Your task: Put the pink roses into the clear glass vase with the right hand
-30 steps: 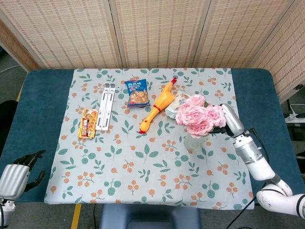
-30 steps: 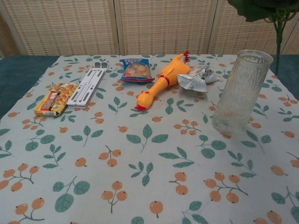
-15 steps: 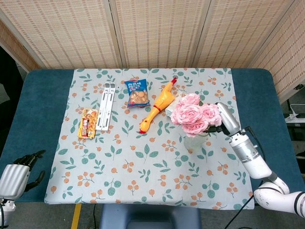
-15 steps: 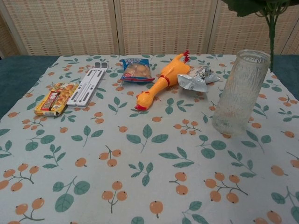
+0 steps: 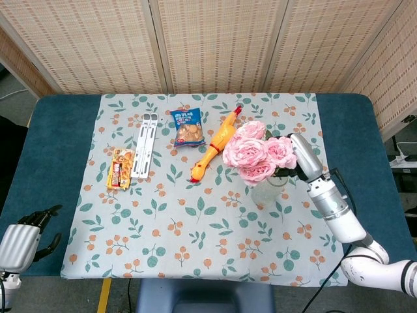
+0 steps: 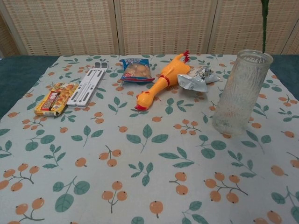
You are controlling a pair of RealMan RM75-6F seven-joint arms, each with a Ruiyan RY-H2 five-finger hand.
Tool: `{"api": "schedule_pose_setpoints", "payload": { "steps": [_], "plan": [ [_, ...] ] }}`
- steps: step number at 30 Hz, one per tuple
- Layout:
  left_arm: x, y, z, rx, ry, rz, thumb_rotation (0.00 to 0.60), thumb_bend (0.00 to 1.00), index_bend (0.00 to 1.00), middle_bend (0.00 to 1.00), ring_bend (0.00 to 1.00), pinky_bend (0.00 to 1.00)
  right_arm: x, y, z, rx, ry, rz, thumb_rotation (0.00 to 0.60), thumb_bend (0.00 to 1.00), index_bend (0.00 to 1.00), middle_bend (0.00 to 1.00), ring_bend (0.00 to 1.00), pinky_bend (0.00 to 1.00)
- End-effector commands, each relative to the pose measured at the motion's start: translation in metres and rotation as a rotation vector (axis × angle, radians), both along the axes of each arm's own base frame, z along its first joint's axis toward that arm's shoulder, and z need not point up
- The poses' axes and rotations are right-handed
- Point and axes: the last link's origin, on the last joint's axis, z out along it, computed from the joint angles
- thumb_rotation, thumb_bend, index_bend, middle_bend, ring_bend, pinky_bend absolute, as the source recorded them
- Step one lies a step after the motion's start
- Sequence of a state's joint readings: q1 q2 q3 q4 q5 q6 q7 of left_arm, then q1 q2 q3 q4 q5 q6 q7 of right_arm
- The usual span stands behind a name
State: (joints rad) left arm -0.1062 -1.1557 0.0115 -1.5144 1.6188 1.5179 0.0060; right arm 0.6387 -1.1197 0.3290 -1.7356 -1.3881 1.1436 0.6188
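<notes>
The right robot hand (image 5: 294, 158) holds the pink roses (image 5: 253, 151) up in the air, though the flowers hide most of its fingers. The blooms are at the top and the green stem (image 6: 264, 25) hangs straight down, so the bunch stands up tall. The stem's end is right above the mouth of the clear glass vase (image 6: 240, 92), which stands upright right of the bench's middle. The left robot hand (image 5: 31, 227) hovers over the bench's near left corner with its fingers loosely apart, holding nothing.
</notes>
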Motion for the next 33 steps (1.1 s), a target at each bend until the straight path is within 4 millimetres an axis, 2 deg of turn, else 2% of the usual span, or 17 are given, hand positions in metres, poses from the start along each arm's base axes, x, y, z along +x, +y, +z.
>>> {"api": "schedule_pose_setpoints", "payload": {
  "steps": [1,6,13,20,22,25,27,29,33],
  "plan": [
    [0.0,0.0,0.0,0.001,-0.001,0.0,0.6,0.37,0.19,0.33,0.34,0.49,0.0,-0.004,0.002,-0.01,0.001,-0.014,0.6,0.58,0.95,1.0,0.91,1.0],
    [0.0,0.0,0.0,0.0,-0.001,0.001,0.6,0.37,0.19,0.33,0.34,0.49,-0.011,-0.012,-0.002,0.002,0.0,-0.052,0.6,0.58,0.95,1.0,0.91,1.0],
    [-0.001,0.001,0.0,0.0,0.0,0.004,0.6,0.37,0.19,0.33,0.34,0.49,-0.027,-0.026,-0.018,0.063,-0.004,-0.094,0.6,0.58,0.95,1.0,0.91,1.0],
    [-0.001,0.0,0.001,0.004,-0.003,0.004,0.6,0.37,0.19,0.33,0.34,0.49,-0.039,-0.026,-0.028,0.101,-0.005,-0.109,0.6,0.58,0.95,1.0,0.91,1.0],
    [-0.001,0.0,0.001,0.006,-0.004,0.003,0.6,0.37,0.19,0.33,0.34,0.49,-0.044,-0.024,-0.029,0.101,0.002,-0.112,0.6,0.55,0.93,1.0,0.91,1.0],
    [-0.001,0.0,0.002,0.007,-0.005,0.003,0.6,0.37,0.19,0.33,0.34,0.49,-0.052,-0.019,-0.028,0.108,0.034,-0.119,0.6,0.35,0.72,1.0,0.9,1.0],
    [-0.001,0.0,0.002,0.007,-0.005,0.003,0.6,0.37,0.19,0.33,0.34,0.49,-0.057,-0.015,-0.026,0.117,0.047,-0.122,0.6,0.21,0.48,1.0,0.9,1.0],
    [-0.001,0.0,0.002,0.008,-0.006,0.003,0.6,0.37,0.19,0.33,0.34,0.49,-0.063,-0.01,-0.022,0.12,0.053,-0.13,0.6,0.15,0.33,1.0,0.89,1.0],
    [-0.001,0.0,0.001,0.004,-0.004,0.001,0.6,0.37,0.19,0.33,0.34,0.49,-0.077,-0.001,-0.014,0.103,0.105,-0.131,0.6,0.1,0.15,1.0,0.88,1.0]
  ]
}}
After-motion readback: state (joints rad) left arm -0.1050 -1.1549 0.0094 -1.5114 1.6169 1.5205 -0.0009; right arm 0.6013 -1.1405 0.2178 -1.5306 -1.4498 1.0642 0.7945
